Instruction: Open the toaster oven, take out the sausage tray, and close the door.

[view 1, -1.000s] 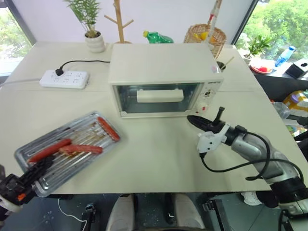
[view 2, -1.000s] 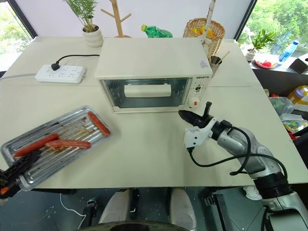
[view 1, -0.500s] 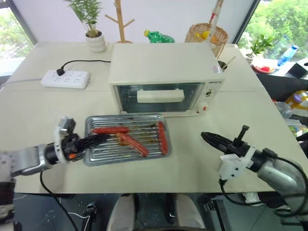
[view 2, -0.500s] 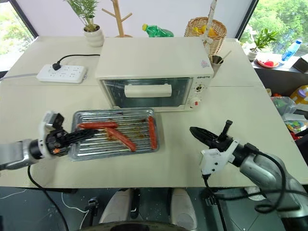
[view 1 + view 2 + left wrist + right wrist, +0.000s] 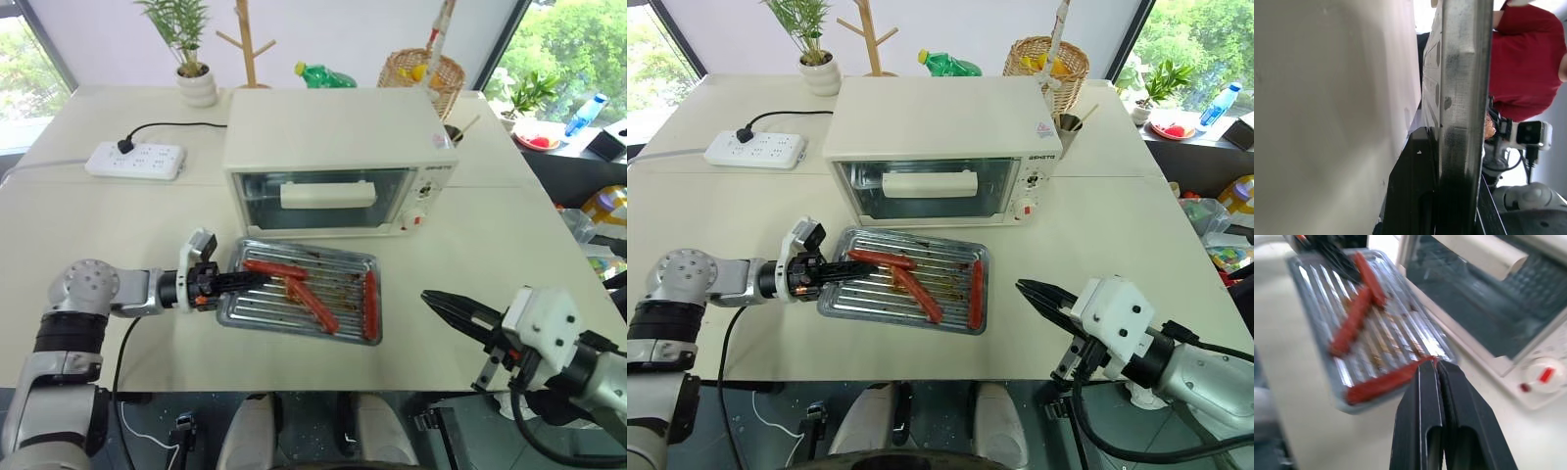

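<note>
The cream toaster oven [image 5: 333,132] stands mid-table, its glass door [image 5: 323,199] closed and the bar handle [image 5: 326,194] across it. Just in front of it is the silver sausage tray [image 5: 265,305] with three sausages [image 5: 312,304] on its ribbed rack. My left gripper [image 5: 245,280] reaches in from the left, shut on the tray's left rim [image 5: 1464,98]. My right gripper [image 5: 436,300] is off to the tray's right, near the table's front edge, shut and empty. Its fingers [image 5: 1420,396] point toward the tray [image 5: 1327,289] and the door [image 5: 1488,308].
A white power strip [image 5: 132,160] with a black cord lies at the back left. A potted plant [image 5: 191,83], a green bottle [image 5: 323,75] and a wicker basket [image 5: 419,73] line the far edge. A person in red [image 5: 1528,58] stands beyond the table.
My left gripper has swung the tray from the table's front left corner to the right, to just in front of the oven. My right gripper has drawn back toward me and rolled.
</note>
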